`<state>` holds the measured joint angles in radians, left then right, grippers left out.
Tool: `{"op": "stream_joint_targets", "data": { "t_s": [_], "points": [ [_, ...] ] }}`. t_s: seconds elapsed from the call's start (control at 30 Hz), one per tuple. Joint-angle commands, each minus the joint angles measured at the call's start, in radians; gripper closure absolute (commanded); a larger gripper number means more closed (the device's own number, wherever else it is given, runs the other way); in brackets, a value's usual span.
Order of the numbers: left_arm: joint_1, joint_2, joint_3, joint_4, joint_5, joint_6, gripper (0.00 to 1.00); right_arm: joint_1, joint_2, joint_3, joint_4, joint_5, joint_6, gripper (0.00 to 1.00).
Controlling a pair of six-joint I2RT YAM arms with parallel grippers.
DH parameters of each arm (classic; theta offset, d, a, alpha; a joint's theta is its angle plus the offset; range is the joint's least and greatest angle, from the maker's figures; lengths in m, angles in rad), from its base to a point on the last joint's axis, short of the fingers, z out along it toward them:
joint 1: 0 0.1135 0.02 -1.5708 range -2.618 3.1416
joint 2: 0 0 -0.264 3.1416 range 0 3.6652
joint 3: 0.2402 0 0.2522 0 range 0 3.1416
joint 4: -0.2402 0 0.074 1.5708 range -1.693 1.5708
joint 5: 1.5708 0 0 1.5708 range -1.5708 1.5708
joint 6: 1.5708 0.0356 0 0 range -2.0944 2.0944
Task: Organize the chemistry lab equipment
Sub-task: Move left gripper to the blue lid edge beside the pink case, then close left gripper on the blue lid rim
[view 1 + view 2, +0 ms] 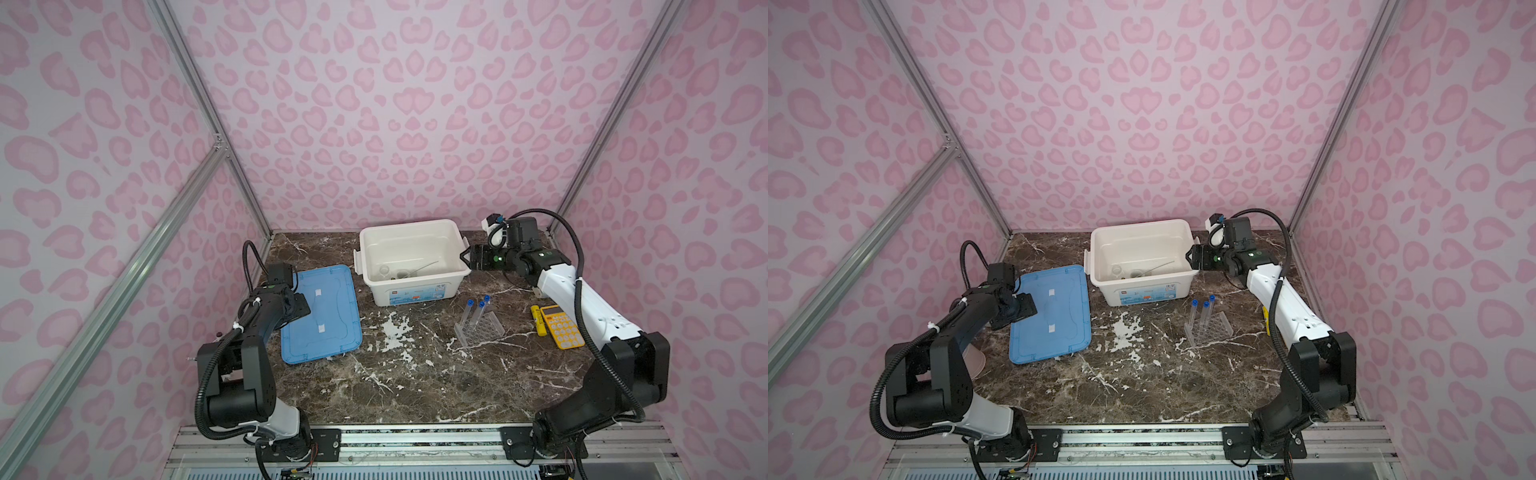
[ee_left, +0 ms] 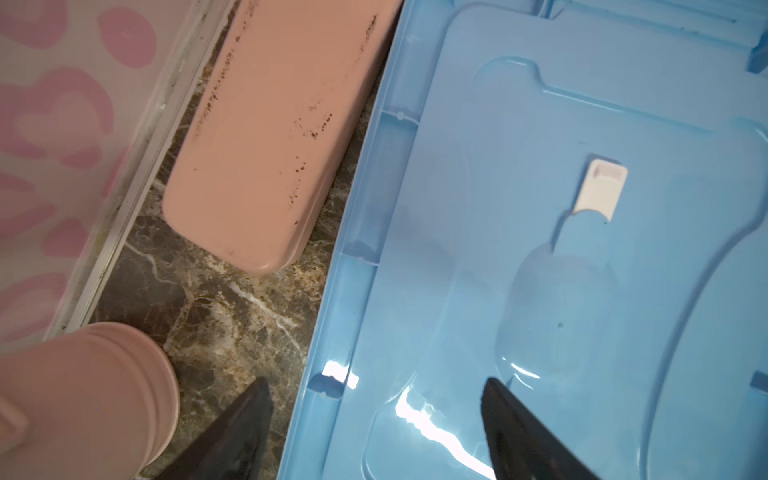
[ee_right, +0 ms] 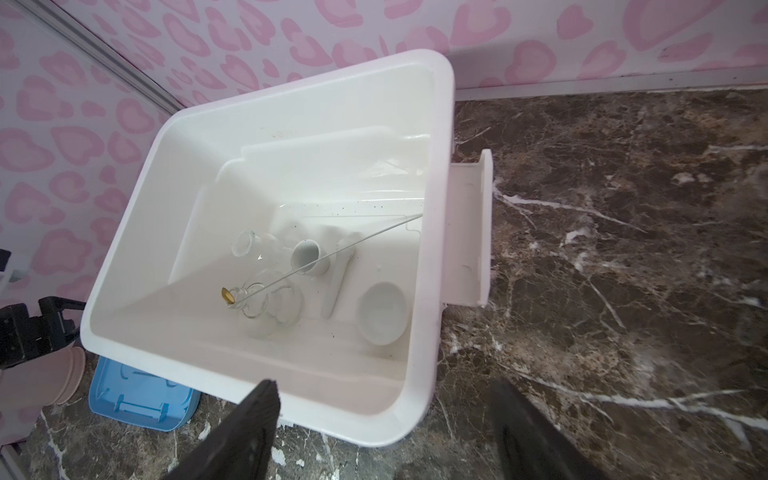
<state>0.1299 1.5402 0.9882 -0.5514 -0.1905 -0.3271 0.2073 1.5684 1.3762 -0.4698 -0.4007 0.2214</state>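
Note:
Three blue-capped test tubes (image 1: 478,313) stand in a clear rack (image 1: 484,331) right of centre, seen in both top views. The white bin (image 1: 376,286) at the back holds a glass flask (image 3: 259,247), a beaker (image 3: 276,305), a white cup (image 3: 307,255), a pestle (image 3: 337,286), a white dish (image 3: 382,312) and a thin long-handled spoon (image 3: 332,253). My right gripper (image 3: 384,386) hovers open by the bin's right-hand rim. My left gripper (image 2: 376,384) is open, its jaws standing on either side of the blue lid's (image 2: 540,270) left edge, holding nothing.
The blue lid (image 1: 328,328) lies flat left of the bin. A pink case (image 2: 270,137) and a pink cup (image 2: 83,390) sit between the lid and the left wall. A yellow calculator (image 1: 563,328) and a yellow marker (image 1: 537,320) lie under the right arm.

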Motion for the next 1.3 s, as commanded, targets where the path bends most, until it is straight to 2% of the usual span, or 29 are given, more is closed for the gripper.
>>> {"op": "stream_joint_targets", "data": {
  "t_s": [0.0, 0.13, 0.3, 0.73, 1.27],
  "points": [
    [0.017, 0.022, 0.007, 0.016, 0.023, 0.009, 0.19, -0.004, 0.001, -0.006, 0.013, -0.015, -0.002, 0.19],
    [0.060, 0.047, 0.007, 0.027, 0.063, 0.028, 0.20, -0.005, -0.008, -0.026, 0.024, -0.015, -0.001, 0.19],
    [0.063, 0.078, 0.013, 0.034, 0.090, 0.050, 0.21, -0.017, -0.012, -0.052, 0.043, -0.019, 0.000, 0.19],
    [0.066, 0.168, 0.039, 0.032, 0.072, 0.069, 0.31, -0.058, 0.008, -0.071, 0.049, -0.053, -0.010, 0.19],
    [0.047, 0.173, 0.058, 0.023, 0.251, 0.075, 0.39, -0.088, 0.006, -0.086, 0.059, -0.072, -0.003, 0.19]
  ]
}}
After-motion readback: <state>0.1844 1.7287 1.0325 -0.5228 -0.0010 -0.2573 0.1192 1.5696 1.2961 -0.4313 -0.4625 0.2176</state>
